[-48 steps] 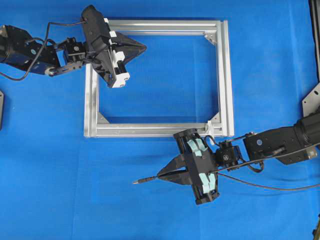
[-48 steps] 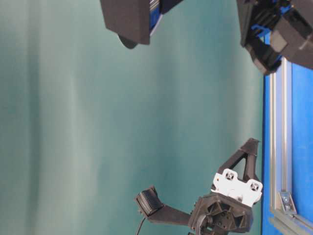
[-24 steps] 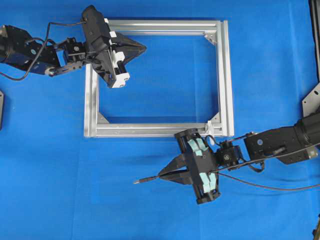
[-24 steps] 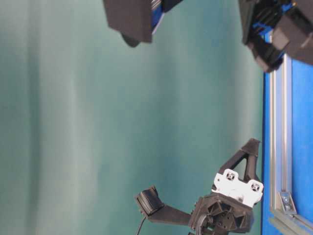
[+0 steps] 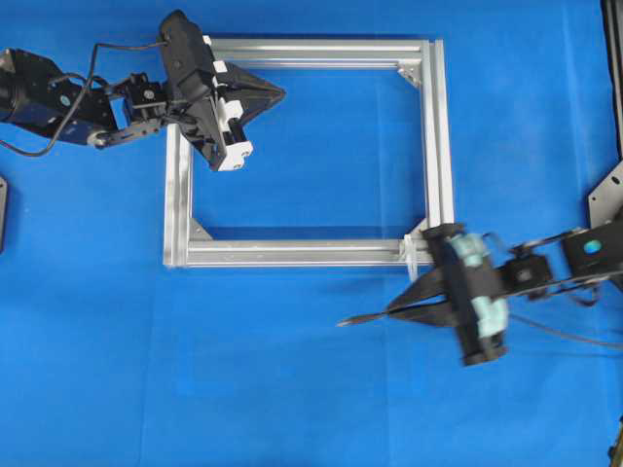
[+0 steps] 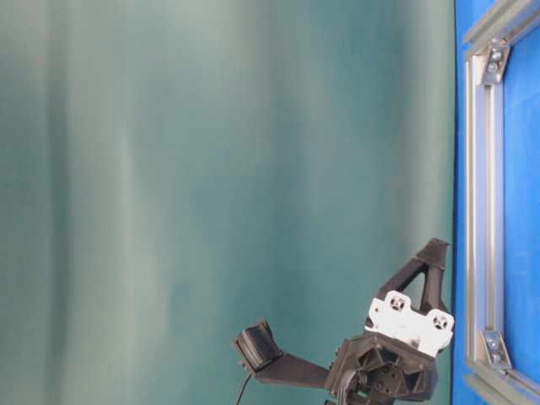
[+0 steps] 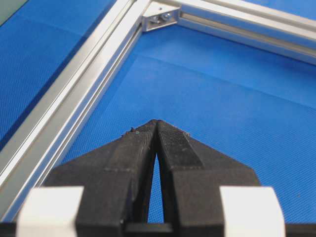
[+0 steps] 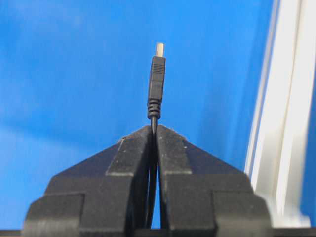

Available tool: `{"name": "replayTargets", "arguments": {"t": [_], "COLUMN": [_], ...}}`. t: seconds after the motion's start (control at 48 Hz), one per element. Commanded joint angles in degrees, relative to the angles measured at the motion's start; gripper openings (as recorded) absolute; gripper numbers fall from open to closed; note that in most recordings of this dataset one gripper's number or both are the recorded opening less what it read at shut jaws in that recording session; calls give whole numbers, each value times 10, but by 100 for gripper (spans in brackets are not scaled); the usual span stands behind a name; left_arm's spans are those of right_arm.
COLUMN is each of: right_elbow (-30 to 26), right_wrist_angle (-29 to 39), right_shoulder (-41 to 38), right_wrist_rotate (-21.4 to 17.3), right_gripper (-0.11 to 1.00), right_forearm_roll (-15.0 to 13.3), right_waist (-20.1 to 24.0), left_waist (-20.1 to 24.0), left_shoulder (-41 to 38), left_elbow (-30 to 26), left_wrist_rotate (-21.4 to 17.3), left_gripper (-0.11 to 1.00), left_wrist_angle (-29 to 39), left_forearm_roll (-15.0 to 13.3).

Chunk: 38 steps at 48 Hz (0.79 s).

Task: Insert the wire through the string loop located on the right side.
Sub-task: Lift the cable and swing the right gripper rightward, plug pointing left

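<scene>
Over on the left of the overhead view, the left gripper (image 5: 277, 93) hangs above the upper left corner of the aluminium frame (image 5: 311, 46), its jaws pressed together with nothing between them, as the left wrist view confirms (image 7: 157, 122); it plays no part in the step in hand. Moving rightward along the frame's near rail, the string loop (image 5: 411, 255) stands as a small white tab at the near right corner, just inside the corner bracket. Just beyond it, off the frame over the blue cloth, the right gripper (image 5: 394, 312) is clamped on the wire (image 5: 365, 318), whose plug tip sticks out ahead of the fingertips and points away from the loop, toward the left of the view; the arm there is blurred. From the right wrist view the plug (image 8: 157, 79) sits straight above the closed jaws, with the frame rail (image 8: 284, 123) off to the side. By my judgement this is the approach stage: the wire is gripped but not yet aligned. Next the plug must be carried right past the loop to face its opening, brought level with it, and fed through gently.
</scene>
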<state>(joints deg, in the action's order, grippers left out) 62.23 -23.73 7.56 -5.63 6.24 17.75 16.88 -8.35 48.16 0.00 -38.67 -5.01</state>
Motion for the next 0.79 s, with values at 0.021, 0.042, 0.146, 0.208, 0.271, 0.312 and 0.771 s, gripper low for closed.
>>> {"name": "replayTargets", "arguments": {"t": [0.021, 0.042, 0.146, 0.208, 0.271, 0.312, 0.771], "right_elbow": [43, 52, 98, 116, 134, 141, 179], "right_wrist_angle": [-2, -1, 14, 33, 60, 76, 136], "right_shoulder": [55, 66, 124, 156, 192, 212, 305], "right_wrist_rotate": [-1, -1, -1, -1, -1, -1, -1], "right_gripper": [-4, -4, -4, -4, -4, -4, -4], "right_forearm_roll": [9, 10, 13, 14, 14, 14, 14], "right_waist": [2, 2, 2, 2, 2, 2, -7], "left_waist": [2, 2, 2, 2, 2, 2, 2], "left_shoulder": [18, 19, 18, 18, 18, 18, 18], "left_elbow": [-11, -11, -11, -11, -13, -13, -14], "left_wrist_rotate": [1, 1, 1, 1, 1, 1, 1], "left_gripper": [0, 0, 0, 0, 0, 0, 0], "left_wrist_angle": [-3, -3, -3, -3, -3, -3, -3], "left_forearm_roll": [1, 2, 1, 1, 2, 2, 1]}}
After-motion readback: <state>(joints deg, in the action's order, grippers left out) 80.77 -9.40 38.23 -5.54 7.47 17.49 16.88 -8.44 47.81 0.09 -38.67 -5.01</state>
